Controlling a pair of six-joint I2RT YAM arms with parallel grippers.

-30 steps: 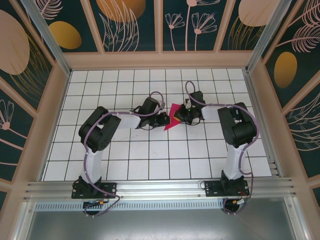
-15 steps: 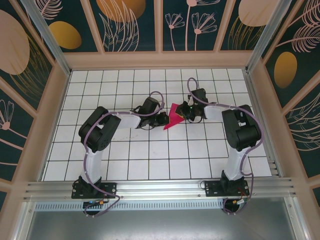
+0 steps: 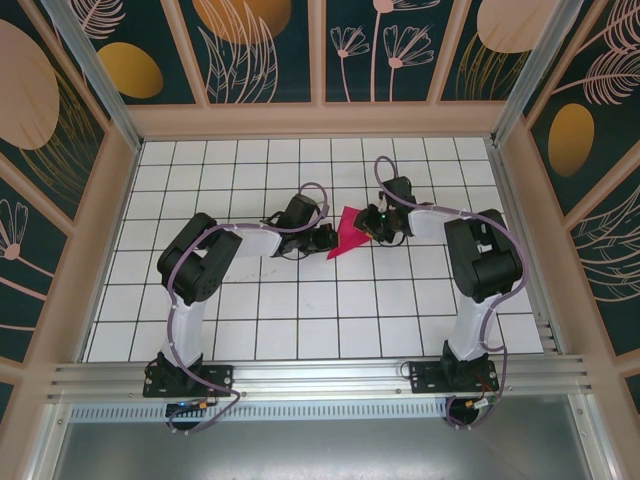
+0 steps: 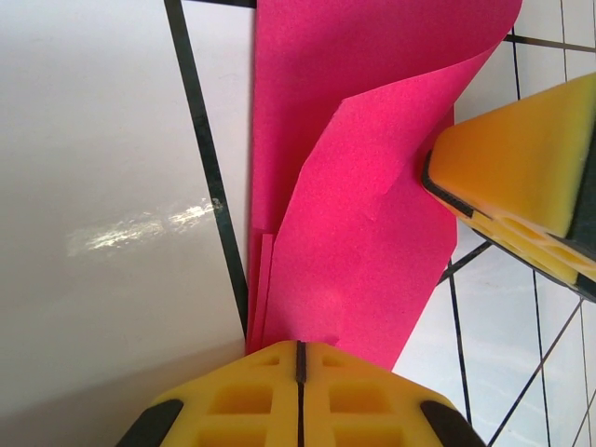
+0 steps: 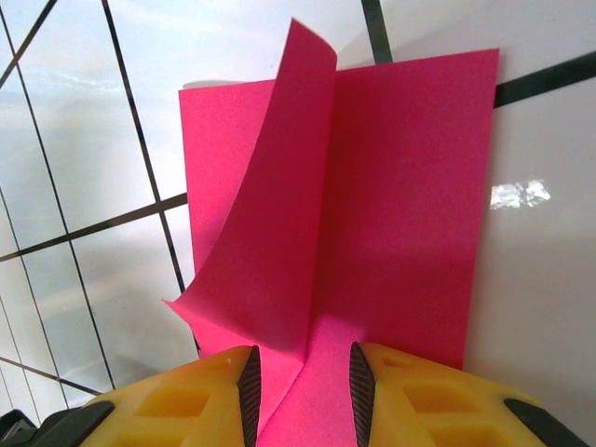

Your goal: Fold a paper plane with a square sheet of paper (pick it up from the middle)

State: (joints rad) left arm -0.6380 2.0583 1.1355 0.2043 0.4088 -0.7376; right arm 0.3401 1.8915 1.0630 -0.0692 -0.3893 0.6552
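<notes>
so, on the left, the left pincer (image 4: 298,352) is closed tight on one edge of the pink sheet of paper (image 4: 372,233), its layers nipped between the pads, and this pins that end down near the middle of the table (image 3: 300,300). the sheet lies partly folded between the two arms, with one flap (image 5: 265,214) curling up off the layer beneath instead of lying flat. to the right, the right pincer (image 5: 303,361) stands part open, its fingers over the face of the sheet near the fold with no edge between them, so it grips nothing. the step in hand looks like setting this fold. to do it well, i'd use the left clamp as a firm anchor, bring the right fingers onto the lifted flap near its free edge, lay it down square to the crease, then press along the fold from the pinned end outward. thin paper will likely buckle if pushed toward the anchor, so stroke away from it.
</notes>
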